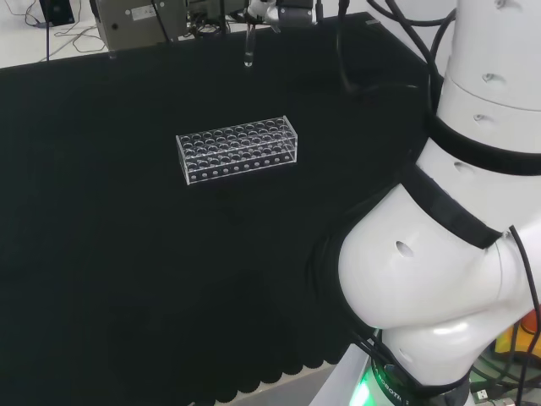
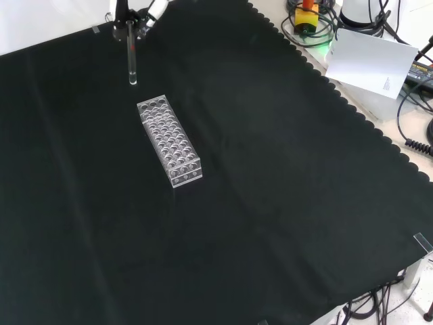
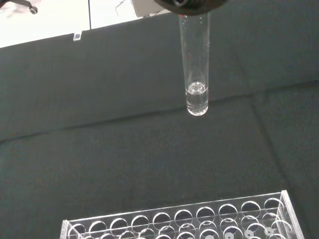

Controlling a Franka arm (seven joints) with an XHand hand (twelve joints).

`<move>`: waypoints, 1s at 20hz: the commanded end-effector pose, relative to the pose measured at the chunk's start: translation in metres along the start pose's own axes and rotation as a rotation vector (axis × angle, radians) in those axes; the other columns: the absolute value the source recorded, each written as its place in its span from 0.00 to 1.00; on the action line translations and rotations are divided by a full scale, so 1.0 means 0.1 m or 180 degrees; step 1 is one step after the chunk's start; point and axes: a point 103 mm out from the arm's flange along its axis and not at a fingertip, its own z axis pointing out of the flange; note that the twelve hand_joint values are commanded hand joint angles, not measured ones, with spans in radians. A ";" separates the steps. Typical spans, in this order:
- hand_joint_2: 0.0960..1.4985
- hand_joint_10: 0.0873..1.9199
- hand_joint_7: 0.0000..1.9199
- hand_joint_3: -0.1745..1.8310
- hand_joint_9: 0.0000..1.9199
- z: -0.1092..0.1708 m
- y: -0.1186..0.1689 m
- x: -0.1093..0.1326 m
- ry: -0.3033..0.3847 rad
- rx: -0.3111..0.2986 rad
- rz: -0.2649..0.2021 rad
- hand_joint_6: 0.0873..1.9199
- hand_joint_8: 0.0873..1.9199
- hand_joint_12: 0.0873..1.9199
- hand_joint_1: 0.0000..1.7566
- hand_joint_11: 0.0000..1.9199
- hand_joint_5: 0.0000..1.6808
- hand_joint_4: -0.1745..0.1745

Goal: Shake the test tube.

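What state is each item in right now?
Test tube: held upright above the cloth, clear of the rack, a little clear liquid at the bottom.
Rack: on the cloth, its visible holes empty.
Hand: shut on the test tube's top.

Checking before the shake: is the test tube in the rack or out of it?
Out: the test tube hangs from the hand, above the cloth, clear of the rack.

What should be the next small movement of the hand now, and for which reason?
Probably a short side-to-side shake where it is: the hand holds the test tube upright, clear of the rack, with a little clear liquid at its bottom.
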 end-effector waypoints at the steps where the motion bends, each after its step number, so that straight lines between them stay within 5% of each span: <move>1: 0.67 0.25 0.65 0.03 0.67 -0.09 -0.11 0.14 0.0109 -0.0032 -0.0051 0.06 0.43 0.40 0.81 0.70 0.76 0.00; 8: 0.67 0.25 0.65 0.03 0.67 -0.17 -0.05 0.59 0.0588 -0.0008 -0.0170 0.06 0.43 0.40 0.81 0.70 0.76 0.00; 12: 0.67 0.25 0.65 0.03 0.67 -0.22 0.02 0.74 0.1063 0.0063 -0.0161 0.05 0.43 0.40 0.81 0.70 0.76 0.00; 20: 0.67 0.25 0.65 0.03 0.67 -0.27 0.09 0.75 0.1242 0.0072 -0.0175 0.05 0.43 0.40 0.81 0.70 0.76 0.00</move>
